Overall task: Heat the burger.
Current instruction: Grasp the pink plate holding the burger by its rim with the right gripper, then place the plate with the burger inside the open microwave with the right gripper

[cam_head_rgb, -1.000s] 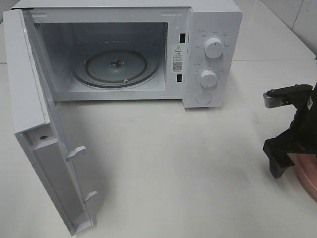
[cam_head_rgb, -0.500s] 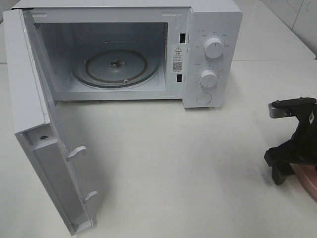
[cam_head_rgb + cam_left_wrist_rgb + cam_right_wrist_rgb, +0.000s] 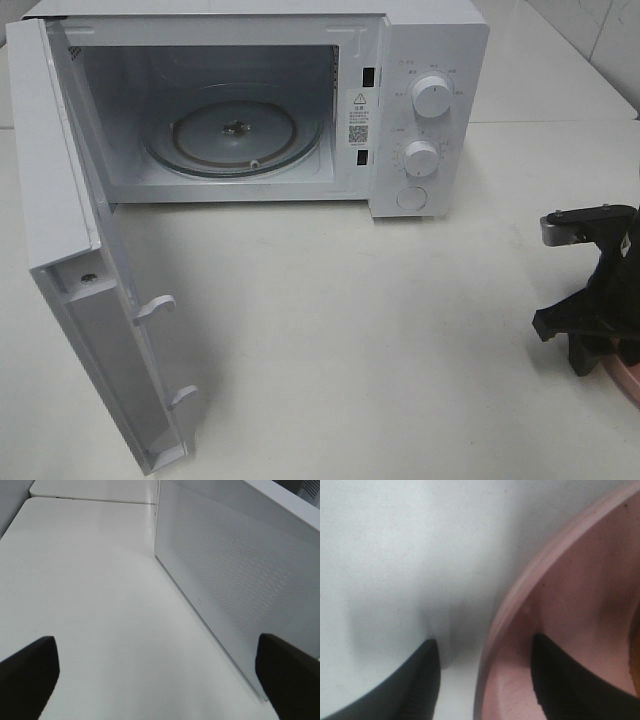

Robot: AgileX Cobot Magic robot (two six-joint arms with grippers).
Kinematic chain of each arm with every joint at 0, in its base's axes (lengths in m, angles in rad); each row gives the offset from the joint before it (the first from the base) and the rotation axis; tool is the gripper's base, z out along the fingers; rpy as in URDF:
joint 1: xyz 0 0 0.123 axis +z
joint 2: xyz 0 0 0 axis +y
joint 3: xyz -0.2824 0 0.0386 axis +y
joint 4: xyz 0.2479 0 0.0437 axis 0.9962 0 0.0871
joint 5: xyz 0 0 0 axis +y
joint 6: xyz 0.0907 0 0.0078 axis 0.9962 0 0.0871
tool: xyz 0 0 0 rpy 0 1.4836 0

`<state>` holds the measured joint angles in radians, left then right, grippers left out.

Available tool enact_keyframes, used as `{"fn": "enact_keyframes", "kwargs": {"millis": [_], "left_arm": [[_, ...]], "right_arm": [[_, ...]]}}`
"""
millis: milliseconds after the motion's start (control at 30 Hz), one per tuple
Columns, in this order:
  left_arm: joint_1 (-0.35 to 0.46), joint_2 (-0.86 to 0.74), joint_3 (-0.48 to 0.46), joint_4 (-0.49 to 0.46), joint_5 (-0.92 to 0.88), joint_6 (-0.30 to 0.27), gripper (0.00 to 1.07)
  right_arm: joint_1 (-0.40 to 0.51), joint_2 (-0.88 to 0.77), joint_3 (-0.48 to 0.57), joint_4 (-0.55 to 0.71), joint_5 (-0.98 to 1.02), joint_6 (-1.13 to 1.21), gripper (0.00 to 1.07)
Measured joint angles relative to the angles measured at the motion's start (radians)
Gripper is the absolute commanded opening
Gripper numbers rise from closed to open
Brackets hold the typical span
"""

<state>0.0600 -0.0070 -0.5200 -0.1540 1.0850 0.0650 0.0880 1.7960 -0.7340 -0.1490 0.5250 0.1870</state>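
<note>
White microwave (image 3: 430, 40) bears a QR-code warning label (image 3: 359, 118).

The pink plate (image 3: 630, 382), partly under the right hand (image 3: 600, 352), runs off frame.

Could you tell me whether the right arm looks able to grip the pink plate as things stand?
Probably yes: its open pincer straddles the plate rim, with nothing else in the gap.
</note>
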Motion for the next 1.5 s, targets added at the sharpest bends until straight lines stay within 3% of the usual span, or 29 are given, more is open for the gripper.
{"fn": "enact_keyframes", "kwargs": {"millis": [33,100,200,233,267,733,967,1500], "left_arm": [[0.0,0.0,0.0,0.0,0.0,0.0,1.0],[0.0,0.0,0.0,0.0,0.0,0.0,1.0],[0.0,0.0,0.0,0.0,0.0,0.0,1.0],[0.0,0.0,0.0,0.0,0.0,0.0,1.0],[0.0,0.0,0.0,0.0,0.0,0.0,1.0],[0.0,0.0,0.0,0.0,0.0,0.0,1.0],[0.0,0.0,0.0,0.0,0.0,0.0,1.0],[0.0,0.0,0.0,0.0,0.0,0.0,1.0]], "right_arm": [[0.0,0.0,0.0,0.0,0.0,0.0,0.37],[0.0,0.0,0.0,-0.018,-0.001,0.01,0.18],[0.0,-0.002,0.0,-0.024,-0.001,0.011,0.12],[0.0,-0.004,0.0,-0.028,0.0,0.015,0.02],[0.0,-0.005,0.0,-0.026,0.003,0.024,0.0],[0.014,-0.018,0.0,-0.043,0.019,0.059,0.0],[0.084,-0.018,0.0,-0.183,0.059,0.209,0.0],[0.229,-0.02,0.003,-0.349,0.121,0.377,0.0]]}}
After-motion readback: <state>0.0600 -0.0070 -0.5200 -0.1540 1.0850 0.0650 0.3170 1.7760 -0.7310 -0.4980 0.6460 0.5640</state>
